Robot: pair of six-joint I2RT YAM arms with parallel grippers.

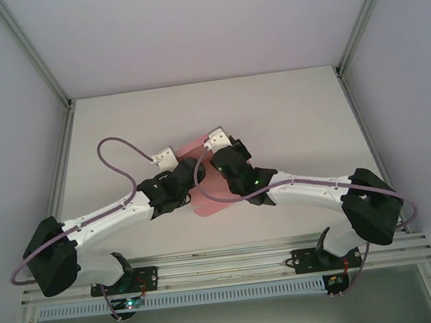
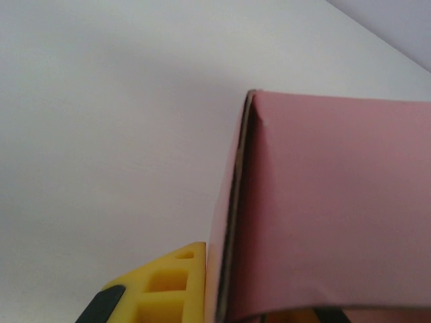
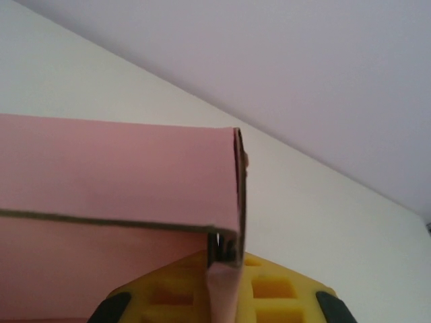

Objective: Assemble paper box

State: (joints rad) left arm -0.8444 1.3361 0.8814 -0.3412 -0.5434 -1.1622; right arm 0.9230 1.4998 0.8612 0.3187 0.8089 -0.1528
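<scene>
Holding the box [image 1: 206,199] from both ends over the middle of the table [image 1: 295,114], just ahead of my wrists.

Left gripper [image 1: 189,170]: closed on the box's left end. My left wrist view shows the box [image 2: 337,202] at the right, with one folded edge running up and down and a broad pink face toward the camera. One yellow finger [image 2: 172,286] sits tight against that edge at lower left (its partner is mostly hidden under the card's lower rim).

Right gripper [image 1: 213,164]: closed on the box's right end. My right wrist view shows the box [image 3: 114,161] at the left, its corner standing above the gripper [image 3: 219,289]. A narrow pink flap [image 3: 221,299] drops from that corner and is pinched between the two yellow pads [image 3: 276,291].

From above, pink card shows behind and in front of the two grippers, which nearly meet over it. Whether the box rests on the table or hangs clear of it, I cannot tell.
</scene>
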